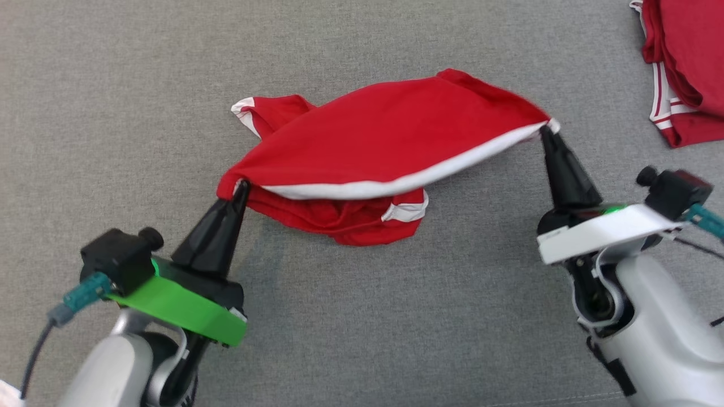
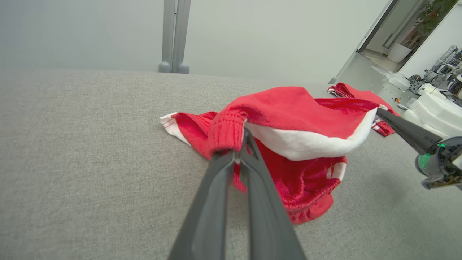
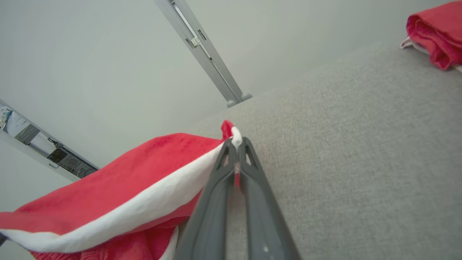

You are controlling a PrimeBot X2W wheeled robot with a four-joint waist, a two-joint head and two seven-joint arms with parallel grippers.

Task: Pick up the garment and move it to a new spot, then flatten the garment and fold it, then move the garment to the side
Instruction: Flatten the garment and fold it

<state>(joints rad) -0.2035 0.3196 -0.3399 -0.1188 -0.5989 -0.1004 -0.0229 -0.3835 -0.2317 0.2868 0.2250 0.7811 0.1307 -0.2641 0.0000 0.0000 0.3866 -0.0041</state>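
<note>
The left gripper (image 1: 243, 185) pinched the red garment (image 1: 390, 130) at one end of its white-edged hem (image 1: 396, 182); the right gripper (image 1: 546, 129) clamped the other end. That hem hung stretched between them, the rest bunched on the grey bench (image 1: 113, 113).

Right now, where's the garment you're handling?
Head view centre: the garment hangs stretched between left gripper and right gripper, lower part on the grey surface; a red pile lies far right.
</note>
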